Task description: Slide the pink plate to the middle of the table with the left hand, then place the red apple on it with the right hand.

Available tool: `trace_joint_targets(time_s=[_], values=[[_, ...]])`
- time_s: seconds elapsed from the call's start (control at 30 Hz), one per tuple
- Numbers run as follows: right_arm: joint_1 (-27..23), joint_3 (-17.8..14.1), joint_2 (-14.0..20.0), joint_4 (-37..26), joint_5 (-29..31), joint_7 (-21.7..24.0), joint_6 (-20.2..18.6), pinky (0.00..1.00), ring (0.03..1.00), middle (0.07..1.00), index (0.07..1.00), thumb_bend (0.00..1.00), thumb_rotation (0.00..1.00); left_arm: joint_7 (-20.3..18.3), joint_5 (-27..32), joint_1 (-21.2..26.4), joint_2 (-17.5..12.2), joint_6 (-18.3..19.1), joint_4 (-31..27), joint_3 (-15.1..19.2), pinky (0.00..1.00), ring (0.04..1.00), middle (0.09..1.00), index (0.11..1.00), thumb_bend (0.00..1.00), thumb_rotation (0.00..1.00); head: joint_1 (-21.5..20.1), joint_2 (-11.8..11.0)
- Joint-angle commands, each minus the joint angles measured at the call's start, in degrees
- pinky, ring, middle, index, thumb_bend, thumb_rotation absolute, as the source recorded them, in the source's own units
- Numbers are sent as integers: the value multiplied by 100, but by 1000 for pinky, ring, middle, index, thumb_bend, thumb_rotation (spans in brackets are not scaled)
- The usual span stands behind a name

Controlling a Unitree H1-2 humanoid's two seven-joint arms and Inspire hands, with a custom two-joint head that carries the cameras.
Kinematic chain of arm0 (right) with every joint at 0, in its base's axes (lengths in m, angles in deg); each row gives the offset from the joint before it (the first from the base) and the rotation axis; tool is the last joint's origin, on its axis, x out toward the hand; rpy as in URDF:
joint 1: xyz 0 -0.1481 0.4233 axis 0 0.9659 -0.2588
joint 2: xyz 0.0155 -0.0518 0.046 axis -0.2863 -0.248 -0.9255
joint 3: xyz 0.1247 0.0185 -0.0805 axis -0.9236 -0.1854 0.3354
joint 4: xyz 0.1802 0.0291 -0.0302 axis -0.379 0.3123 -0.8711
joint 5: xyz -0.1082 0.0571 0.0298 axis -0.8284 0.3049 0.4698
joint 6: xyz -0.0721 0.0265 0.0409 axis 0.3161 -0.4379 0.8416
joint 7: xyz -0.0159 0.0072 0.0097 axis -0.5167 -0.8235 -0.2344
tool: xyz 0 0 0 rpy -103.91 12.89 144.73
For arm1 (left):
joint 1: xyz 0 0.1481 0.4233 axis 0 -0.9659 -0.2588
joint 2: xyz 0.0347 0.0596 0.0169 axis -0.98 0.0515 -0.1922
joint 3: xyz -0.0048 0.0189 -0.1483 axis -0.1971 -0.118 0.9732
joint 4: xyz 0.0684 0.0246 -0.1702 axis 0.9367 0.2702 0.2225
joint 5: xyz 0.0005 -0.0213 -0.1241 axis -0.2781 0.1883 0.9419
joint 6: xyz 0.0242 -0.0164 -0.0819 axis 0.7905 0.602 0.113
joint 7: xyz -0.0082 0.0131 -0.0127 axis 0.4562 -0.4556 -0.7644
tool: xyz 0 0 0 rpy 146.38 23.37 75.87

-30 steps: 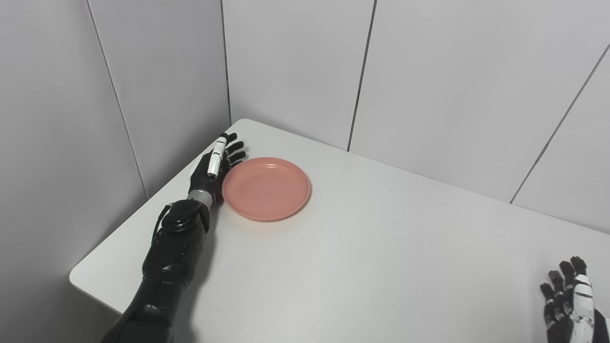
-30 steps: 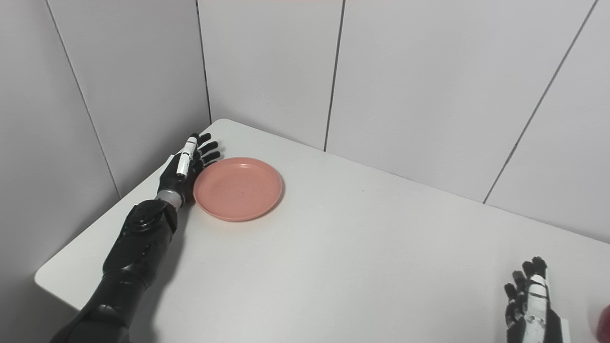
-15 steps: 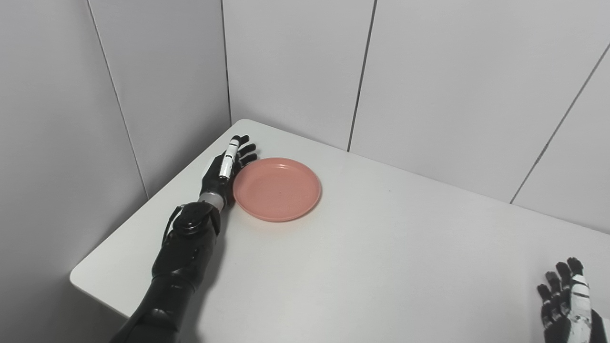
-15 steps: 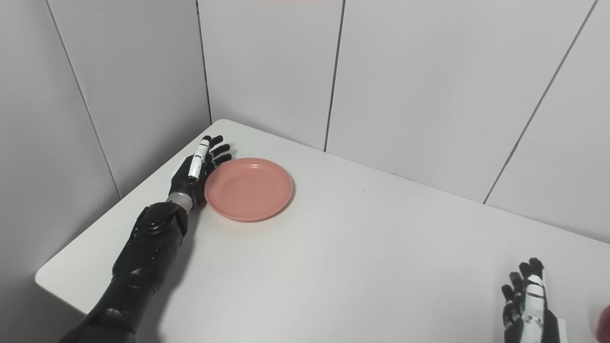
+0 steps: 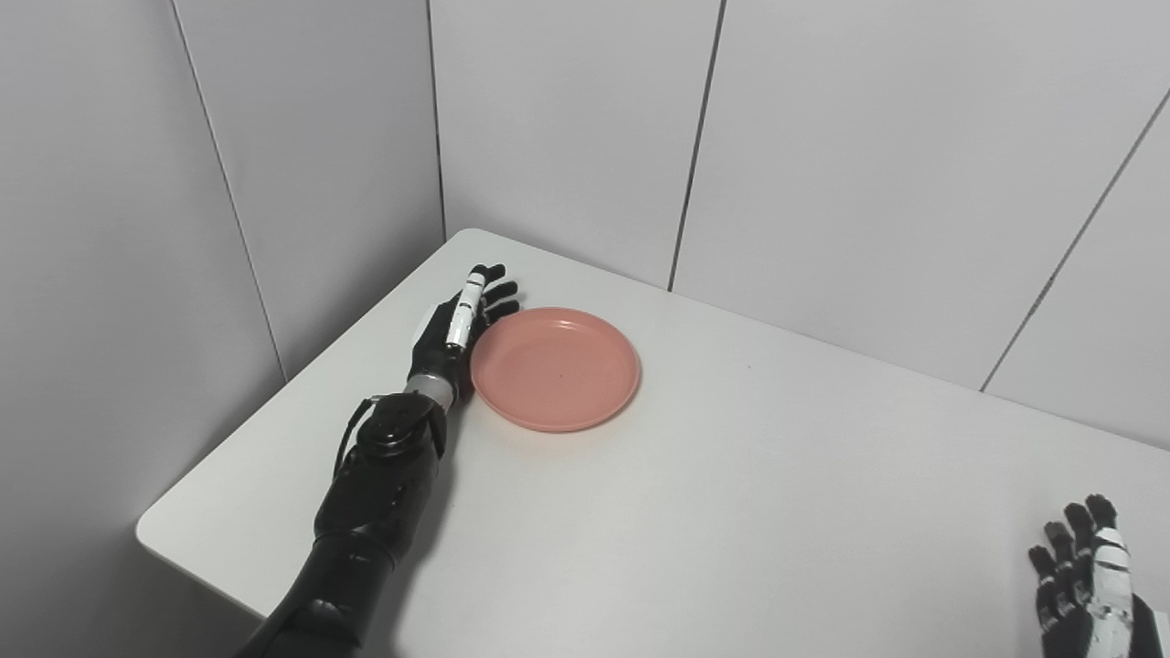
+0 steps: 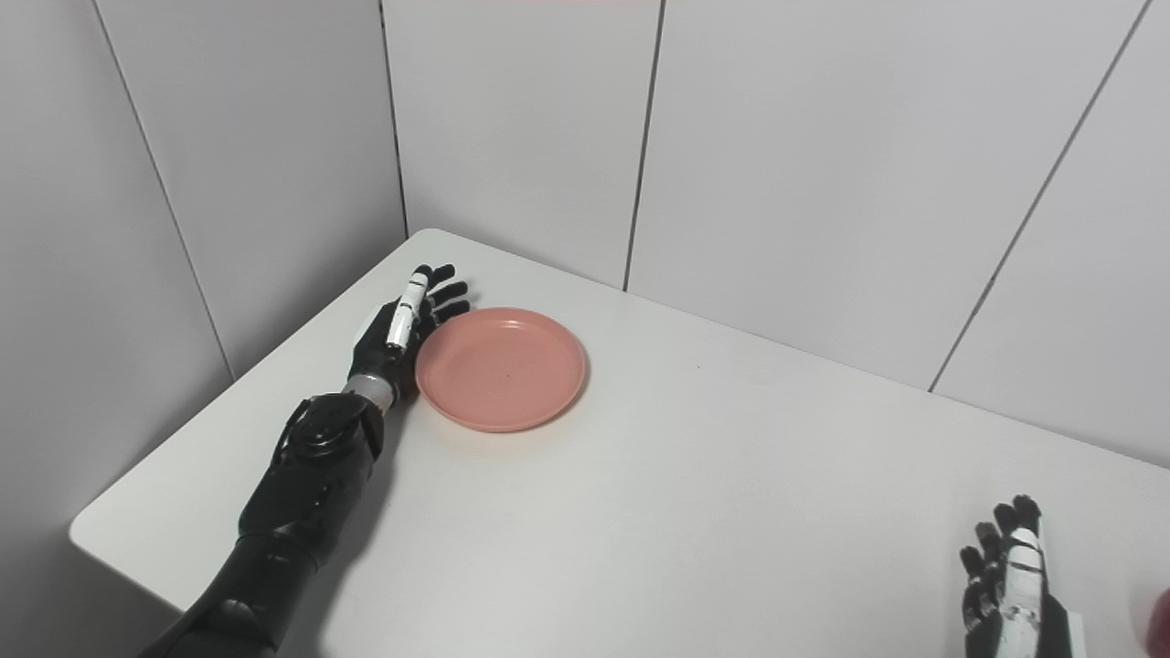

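Note:
A round pink plate (image 5: 556, 368) lies flat on the white table (image 5: 713, 512), toward its far left corner. My left hand (image 5: 459, 327) stands on edge against the plate's left rim, fingers straight and apart, holding nothing. My right hand (image 5: 1088, 585) rests open at the table's near right, fingers spread and pointing away from me. In the right eye view a sliver of the red apple (image 6: 1163, 614) shows at the picture's right edge, just right of the right hand (image 6: 1010, 580); most of it is cut off.
Grey panelled walls (image 5: 823, 155) close the table in behind and on the left. The table's left edge (image 5: 302, 384) runs just beside my left forearm (image 5: 379, 484). Bare tabletop stretches from the plate across to the right hand.
My left hand has pushed the plate to the right along the table, and the forearm has followed. The right hand has stayed almost still.

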Motion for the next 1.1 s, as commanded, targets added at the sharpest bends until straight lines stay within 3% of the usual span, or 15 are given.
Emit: trace_joint_targets(time_s=[0.0, 0.47, 1.07], values=[[-106, 13, -1, -156, -34, 5, 96, 1000, 995, 984, 993, 24, 1000, -200, -23, 141, 103, 80, -9, -140, 849, 844, 855, 852, 325, 1000, -32, 18], [-110, -9, -47, -87, -39, 0, 164, 1000, 992, 982, 994, 46, 1000, -361, -99, 181, 179, -43, 19, -413, 839, 841, 850, 840, 348, 1000, -183, 123], [-105, 30, -14, 152, -112, 95, 459, 1000, 988, 982, 987, 118, 1000, -450, -113, 122, 337, 118, -179, -583, 828, 837, 847, 838, 337, 1000, -399, 314]])
